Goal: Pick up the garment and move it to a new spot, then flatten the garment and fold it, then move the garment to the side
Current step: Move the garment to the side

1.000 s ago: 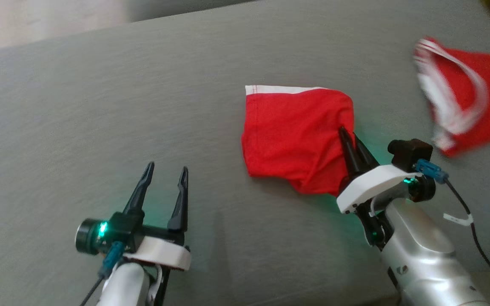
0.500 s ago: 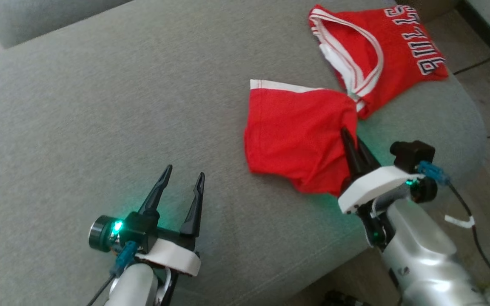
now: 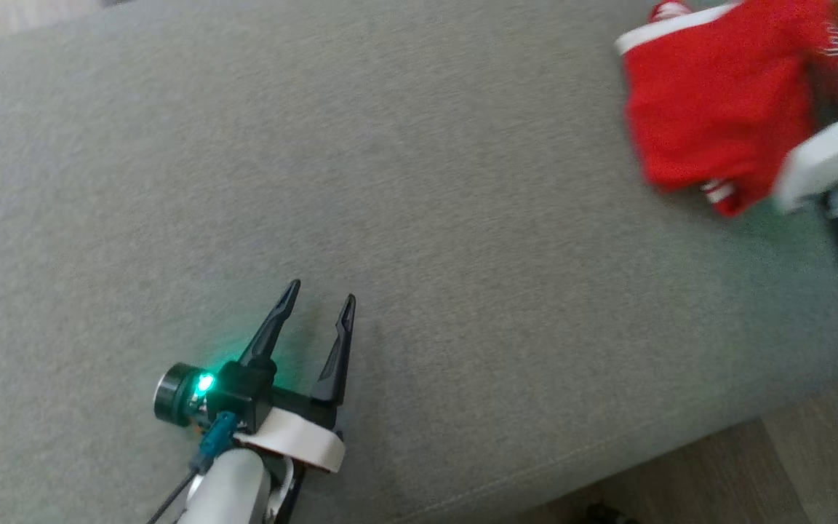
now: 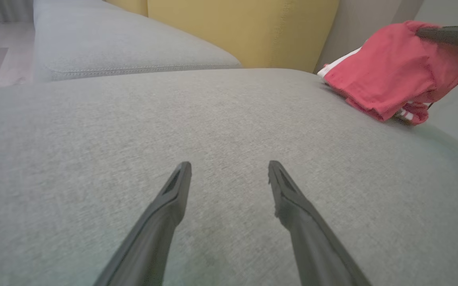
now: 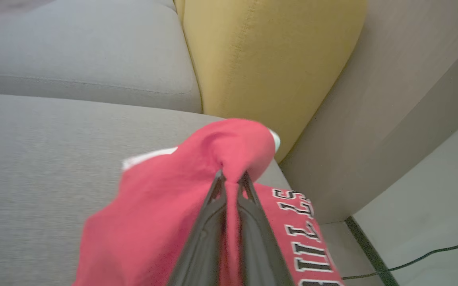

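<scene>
- The red garment (image 3: 710,116) sits bunched at the far right end of the grey sofa cushion (image 3: 390,182), in the upper right corner of the head view
- Its white-trimmed hem faces up and to the left in that view, and the black-and-white lettering of another red garment lies at its right edge, next to the right arm
- It is too bunched to show a clear long axis; in the right wrist view the lettered garment runs back along the fingers toward the bottom edge, while the plain red cloth spreads to the lower left
- The right gripper (image 5: 232,174) has its fingers pressed together on a raised fold of the garment, which humps up just past the tips
- In the left wrist view the garment's lower edge touches the cushion near its rounded corner, and the pinched part is lifted off it
- The left gripper (image 3: 321,291) hovers low over bare cushion well away from the garment, with its fingers spread wide and nothing between them
- A yellow cushion (image 5: 268,59) stands behind the sofa seat
- Half a second ago the lettered garment lay folded beyond the held one; now the held one is over it
- The whole head view has shifted since then, so the camera has moved; the right gripper now stands farther from the left one
- The grip of both grippers is unchanged
</scene>
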{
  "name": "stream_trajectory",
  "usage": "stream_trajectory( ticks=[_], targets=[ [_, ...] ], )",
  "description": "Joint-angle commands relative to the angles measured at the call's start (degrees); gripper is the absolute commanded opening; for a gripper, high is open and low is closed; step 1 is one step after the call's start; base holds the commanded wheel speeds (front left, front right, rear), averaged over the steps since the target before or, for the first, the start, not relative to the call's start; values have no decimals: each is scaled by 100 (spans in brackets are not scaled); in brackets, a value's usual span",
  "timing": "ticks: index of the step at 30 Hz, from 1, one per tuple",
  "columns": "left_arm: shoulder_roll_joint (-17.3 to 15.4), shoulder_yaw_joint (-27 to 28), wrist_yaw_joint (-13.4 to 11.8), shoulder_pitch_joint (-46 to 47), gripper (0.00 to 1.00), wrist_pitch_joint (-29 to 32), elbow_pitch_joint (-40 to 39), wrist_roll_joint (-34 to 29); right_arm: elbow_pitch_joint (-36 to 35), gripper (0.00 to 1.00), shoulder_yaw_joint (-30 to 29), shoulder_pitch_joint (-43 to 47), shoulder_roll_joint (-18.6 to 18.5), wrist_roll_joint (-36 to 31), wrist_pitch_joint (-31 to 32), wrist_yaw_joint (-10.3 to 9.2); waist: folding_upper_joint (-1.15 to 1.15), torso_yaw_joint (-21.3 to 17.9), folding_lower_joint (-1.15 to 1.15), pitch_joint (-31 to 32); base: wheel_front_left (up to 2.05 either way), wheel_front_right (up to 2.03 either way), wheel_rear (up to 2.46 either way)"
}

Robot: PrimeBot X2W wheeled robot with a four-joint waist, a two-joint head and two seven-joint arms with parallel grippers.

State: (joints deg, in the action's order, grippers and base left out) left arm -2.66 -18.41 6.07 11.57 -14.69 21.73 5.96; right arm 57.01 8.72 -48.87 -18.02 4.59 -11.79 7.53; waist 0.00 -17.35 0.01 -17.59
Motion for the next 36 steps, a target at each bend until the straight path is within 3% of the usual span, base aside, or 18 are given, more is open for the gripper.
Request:
stream_trajectory(
  ticks=[1, 3, 4, 10, 15, 19, 23, 36],
  targets=[
    [-21, 140, 7, 207, 100, -30, -192, -4, -56, 0, -59, -202, -198, -131, 33, -4, 0, 165, -1, -140, 0, 0, 0],
    [-21, 137, 7, 242, 100, -30, -200, 4, 94, 0, -247, -348, -460, -432, 125, -4, 0, 253, -1, -204, 0, 0, 0],
    [-21, 143, 7, 263, 100, -30, -198, -5, 225, 100, -531, -453, -607, -676, 192, -4, 0, 313, -1, -261, 0, 0, 0],
    [-21, 234, -25, 317, 100, -30, -167, -26, 175, 100, -1562, -524, -485, -1303, -98, -4, 0, 444, -1, -273, 0, 0, 0],
    [-21, 415, -156, 253, 100, -31, -210, 29, -336, 100, -1950, -295, 352, -1478, -306, -4, 0, 587, -1, -68, 0, 0, 0],
    [-21, 584, -260, 177, 100, -31, -233, 74, -1191, 100, -1803, 206, 1050, -1289, -317, -4, 0, 784, -1, 108, 0, 0, 0],
    [-21, 697, -358, 114, 100, -31, -256, 105, -1664, 100, -1619, 769, 1328, -1003, -318, -4, 0, 1019, -1, 256, 0, 0, 0],
    [-21, 1033, -668, -405, 100, -31, -322, 183, -2386, 100, -770, 2666, 1512, 91, -320, -4, 0, 2061, -1, 910, 0, 0, 0]
  ],
)
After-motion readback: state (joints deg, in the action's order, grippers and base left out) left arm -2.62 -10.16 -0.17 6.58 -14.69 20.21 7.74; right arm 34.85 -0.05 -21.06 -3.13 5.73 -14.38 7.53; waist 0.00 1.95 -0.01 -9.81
